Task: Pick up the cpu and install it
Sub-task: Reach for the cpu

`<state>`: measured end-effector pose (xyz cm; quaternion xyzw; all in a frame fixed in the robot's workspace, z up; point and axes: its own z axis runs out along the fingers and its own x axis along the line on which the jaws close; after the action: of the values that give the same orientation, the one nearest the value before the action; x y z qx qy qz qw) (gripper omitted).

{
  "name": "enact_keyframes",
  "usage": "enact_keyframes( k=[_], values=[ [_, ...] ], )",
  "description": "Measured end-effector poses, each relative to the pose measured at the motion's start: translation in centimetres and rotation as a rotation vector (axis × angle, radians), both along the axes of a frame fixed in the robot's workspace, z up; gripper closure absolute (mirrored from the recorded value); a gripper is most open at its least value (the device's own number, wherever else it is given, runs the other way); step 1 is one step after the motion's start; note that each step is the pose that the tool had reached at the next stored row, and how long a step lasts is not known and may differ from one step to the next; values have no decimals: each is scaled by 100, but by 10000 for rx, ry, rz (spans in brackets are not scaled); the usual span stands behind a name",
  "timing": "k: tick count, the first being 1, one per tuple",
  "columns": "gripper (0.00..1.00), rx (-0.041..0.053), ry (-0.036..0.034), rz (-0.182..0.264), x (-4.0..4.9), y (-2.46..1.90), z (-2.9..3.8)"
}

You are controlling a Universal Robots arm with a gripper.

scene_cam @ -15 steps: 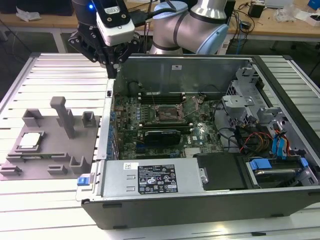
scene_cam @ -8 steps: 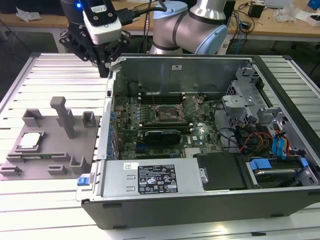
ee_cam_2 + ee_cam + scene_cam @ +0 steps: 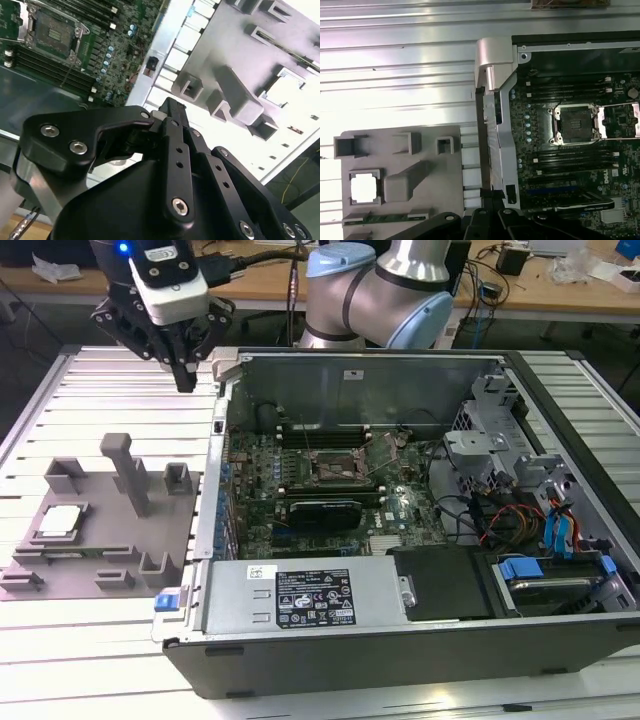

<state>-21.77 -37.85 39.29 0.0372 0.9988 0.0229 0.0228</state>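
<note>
The cpu [image 3: 62,520] is a small pale square chip lying flat in a recess of the grey fixture plate [image 3: 100,585], at the exterior view's left. It also shows in both wrist views [image 3: 364,189] [image 3: 286,89]. My gripper [image 3: 185,378] hangs high over the slatted table, beyond the plate's far edge and beside the open computer case's corner. Its black fingers [image 3: 171,107] are shut with nothing between them. The dark cpu socket [image 3: 335,468] sits on the motherboard inside the case, its metal frame swung open [image 3: 575,125].
A tall grey post [image 3: 125,470] and smaller blocks stand on the fixture plate between the cpu and my gripper. The case wall [image 3: 215,490] rises beside the plate. A labelled silver box [image 3: 300,605] and drive bays with blue tabs [image 3: 560,540] fill the case's near side and the exterior view's right.
</note>
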Motion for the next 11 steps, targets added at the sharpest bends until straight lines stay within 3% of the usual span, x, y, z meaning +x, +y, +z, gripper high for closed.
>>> enact_keyframes(
  k=[11],
  values=[
    [89, 0, -36, 0, -202, 37, 0]
  ],
)
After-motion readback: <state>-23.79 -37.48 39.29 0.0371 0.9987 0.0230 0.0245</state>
